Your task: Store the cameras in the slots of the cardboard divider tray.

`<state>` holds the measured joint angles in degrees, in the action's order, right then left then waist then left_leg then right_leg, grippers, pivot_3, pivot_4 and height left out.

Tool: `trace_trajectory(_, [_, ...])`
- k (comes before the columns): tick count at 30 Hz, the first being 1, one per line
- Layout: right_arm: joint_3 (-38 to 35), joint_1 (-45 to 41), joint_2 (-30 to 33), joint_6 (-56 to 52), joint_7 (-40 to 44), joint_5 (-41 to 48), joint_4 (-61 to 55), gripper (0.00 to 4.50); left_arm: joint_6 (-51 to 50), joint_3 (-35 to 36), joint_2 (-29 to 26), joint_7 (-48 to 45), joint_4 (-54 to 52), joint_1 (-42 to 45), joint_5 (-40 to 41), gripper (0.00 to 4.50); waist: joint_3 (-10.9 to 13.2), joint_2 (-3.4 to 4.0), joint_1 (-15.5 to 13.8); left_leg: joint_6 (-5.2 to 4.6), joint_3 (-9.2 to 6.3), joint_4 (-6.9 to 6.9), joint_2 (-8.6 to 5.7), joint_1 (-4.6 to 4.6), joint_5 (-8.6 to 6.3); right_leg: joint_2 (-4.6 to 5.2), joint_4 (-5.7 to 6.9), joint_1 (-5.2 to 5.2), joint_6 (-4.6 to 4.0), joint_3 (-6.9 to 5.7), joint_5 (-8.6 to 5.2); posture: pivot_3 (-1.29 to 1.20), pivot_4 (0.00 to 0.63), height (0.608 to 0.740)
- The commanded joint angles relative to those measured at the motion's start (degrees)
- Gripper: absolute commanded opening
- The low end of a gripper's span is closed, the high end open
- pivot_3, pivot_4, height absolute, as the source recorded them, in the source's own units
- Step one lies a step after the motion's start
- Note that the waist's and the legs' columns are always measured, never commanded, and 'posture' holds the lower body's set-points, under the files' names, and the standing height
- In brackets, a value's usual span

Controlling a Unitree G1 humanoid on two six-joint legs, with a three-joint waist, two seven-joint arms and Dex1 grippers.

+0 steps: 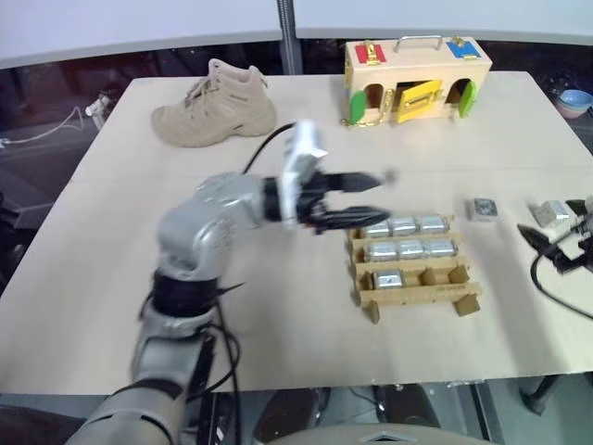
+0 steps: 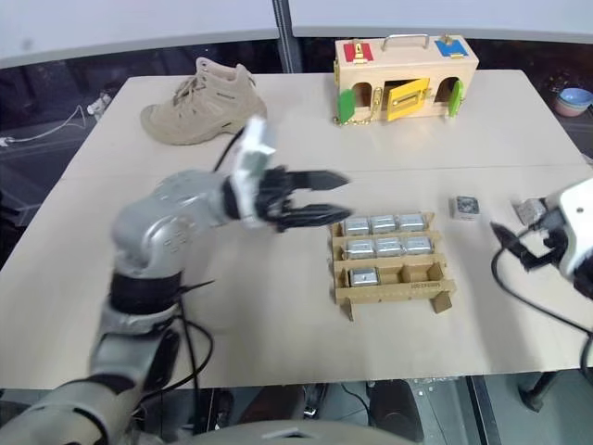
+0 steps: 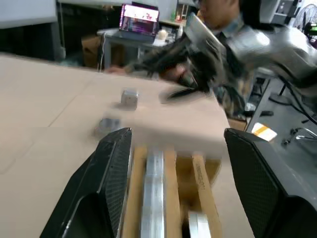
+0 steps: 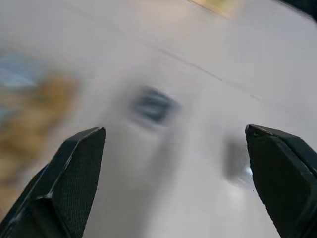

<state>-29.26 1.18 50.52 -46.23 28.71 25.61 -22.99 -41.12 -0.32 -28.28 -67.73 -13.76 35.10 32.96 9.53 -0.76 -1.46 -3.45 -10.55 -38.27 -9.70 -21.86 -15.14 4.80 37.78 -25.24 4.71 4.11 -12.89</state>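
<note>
Both end effectors spread, empty; left [image 1: 375,197] beside tray [image 1: 468,297]; right [image 2: 519,243] near table edge.

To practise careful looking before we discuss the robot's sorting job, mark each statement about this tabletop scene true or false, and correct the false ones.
1. The cardboard divider tray holds seven cameras. True.
2. Two cameras lie loose on the table, to the right of the tray. True.
3. The left gripper is clamped on a camera. False: its fingers are apart and empty.
4. The tray's nearest row is full. False: it holds one camera, in its left slot.
5. The boot stands inside the wooden box. False: it stands on the table, left of the box.
6. The right gripper is open. True.
</note>
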Motion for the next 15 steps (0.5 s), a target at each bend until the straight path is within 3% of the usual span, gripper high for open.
trace_trajectory(1, [3.3, -9.0, 0.9, -6.5, -5.7, -3.0, 9.2, 4.5, 3.4, 4.5, -3.7, -5.1, -3.4, -2.6, 4.9, 3.05, 0.0, 0.03, -0.1, 0.0, -0.01, 0.0, -0.01, -0.02, 0.0, 0.02, 0.0, 0.0, 0.0, 0.0, 0.0, 0.0, 0.15, 0.74])
trace_trajectory(6, [9.0, -20.3, 1.9, -7.5, -5.6, -6.0, 23.0, 4.5, 5.6, 6.8, -8.9, -9.1, -4.7, -7.0, 7.9, 3.05, 0.0, 0.04, -0.7, -0.04, 0.0, -0.03, -0.07, -0.05, -0.02, 0.09, -0.1, 0.04, 0.01, -0.04, 0.02, 0.0, 0.15, 0.74])
trace_trajectory(15, [15.9, -31.6, 2.5, -5.8, -3.3, -10.8, 40.1, 4.5, 6.4, 8.6, -10.8, -5.2, -9.5, -11.7, 10.9, 3.05, 0.0, 0.05, -0.3, -0.04, 0.0, 0.03, -0.04, -0.08, -0.02, 0.07, -0.13, 0.0, 0.0, -0.05, 0.03, 0.0, 0.15, 0.74])
